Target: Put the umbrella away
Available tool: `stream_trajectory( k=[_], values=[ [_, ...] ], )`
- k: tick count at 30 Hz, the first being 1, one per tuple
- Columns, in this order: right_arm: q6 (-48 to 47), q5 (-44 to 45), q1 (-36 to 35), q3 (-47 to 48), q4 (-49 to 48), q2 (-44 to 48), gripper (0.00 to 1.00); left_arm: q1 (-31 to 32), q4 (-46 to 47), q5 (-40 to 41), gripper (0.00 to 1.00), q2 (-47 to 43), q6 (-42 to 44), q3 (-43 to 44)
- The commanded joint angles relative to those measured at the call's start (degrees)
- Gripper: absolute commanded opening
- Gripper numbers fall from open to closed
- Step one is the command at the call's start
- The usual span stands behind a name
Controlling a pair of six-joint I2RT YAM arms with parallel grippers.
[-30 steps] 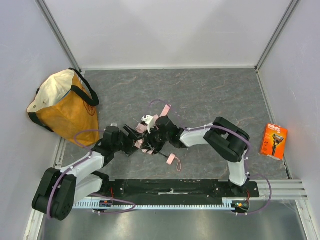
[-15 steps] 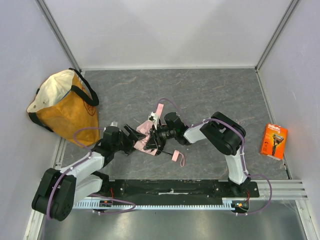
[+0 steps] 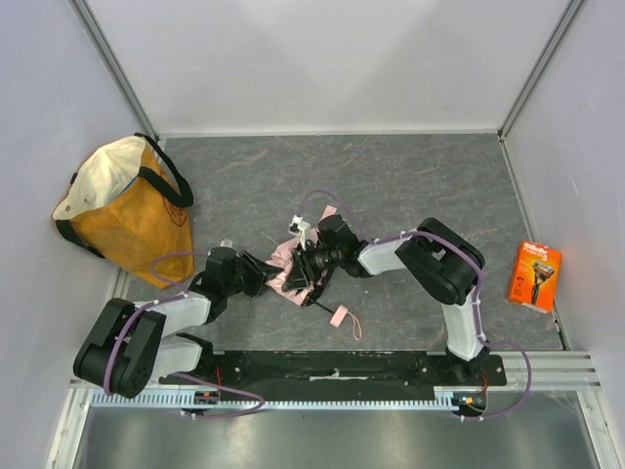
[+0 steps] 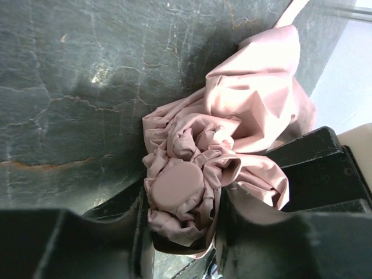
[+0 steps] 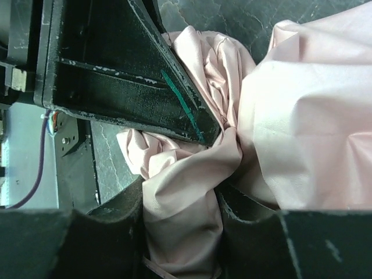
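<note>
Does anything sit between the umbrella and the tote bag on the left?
No loose object does; only the left arm fills the gap between the umbrella and the tote bag. The left claw and right claw are both shut on its fabric.

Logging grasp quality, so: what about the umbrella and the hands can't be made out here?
Top view: umbrella mostly hidden under left hand and right hand.
Left wrist: handle end nowhere visible.
Right wrist: bunched fabric hides the finger contact.
</note>
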State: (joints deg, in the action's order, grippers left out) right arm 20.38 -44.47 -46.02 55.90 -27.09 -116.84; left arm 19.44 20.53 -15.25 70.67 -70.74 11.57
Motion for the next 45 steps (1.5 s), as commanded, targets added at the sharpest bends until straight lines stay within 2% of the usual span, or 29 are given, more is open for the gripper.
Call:
stream_trajectory(
  k=[1,2,4,8,9,11,16,23,30,32,39,45],
  values=[
    [-4.5,8.1,-3.8,-0.7,19.3,-0.9,0.01,1.2,-6.6,2.9,0.08,2.1,6.3,-2.0],
    [-4.9,11.4,-4.4,0.2,21.0,0.0,0.06,1.3,-8.3,3.2,0.02,2.2,6.4,-1.6],
    [-4.7,16.1,-6.1,1.2,24.2,1.8,0.15,1.2,-10.4,3.0,0.02,2.8,6.1,-1.1],
    [-4.4,27.5,-10.3,4.7,31.4,5.9,0.51,1.3,-13.2,2.1,0.02,3.7,4.8,-0.4],
    [-4.6,30.9,-11.8,5.7,33.4,7.0,0.63,1.3,-14.1,2.1,0.02,3.8,4.7,-0.2],
    [-6.1,35.7,-14.3,8.6,36.9,9.2,0.7,1.3,-15.0,2.1,0.02,3.9,4.9,0.4],
    [-9.6,43.1,-21.2,12.3,40.5,12.7,0.71,1.3,-15.9,1.9,0.02,4.8,4.4,1.2],
    [-16.3,67.3,-28.3,12.7,42.7,10.8,0.75,1.2,-22.5,0.3,0.02,9.8,2.0,4.2],
    [-17.5,97.2,-36.0,16.5,41.9,1.1,0.78,1.3,-28.9,-0.5,0.02,10.3,0.3,6.5],
    [-18.9,102.8,-37.6,15.2,40.2,-0.6,0.78,1.2,-31.9,-0.4,0.02,9.6,0.7,7.8],
    [-19.1,103.6,-37.9,11.1,37.4,-4.9,0.77,1.2,-37.6,-0.7,0.02,10.6,2.2,11.6],
    [-19.6,107.7,-37.0,11.8,36.8,-11.9,0.66,1.1,-40.0,-3.4,0.02,11.4,2.6,11.8]
  ],
)
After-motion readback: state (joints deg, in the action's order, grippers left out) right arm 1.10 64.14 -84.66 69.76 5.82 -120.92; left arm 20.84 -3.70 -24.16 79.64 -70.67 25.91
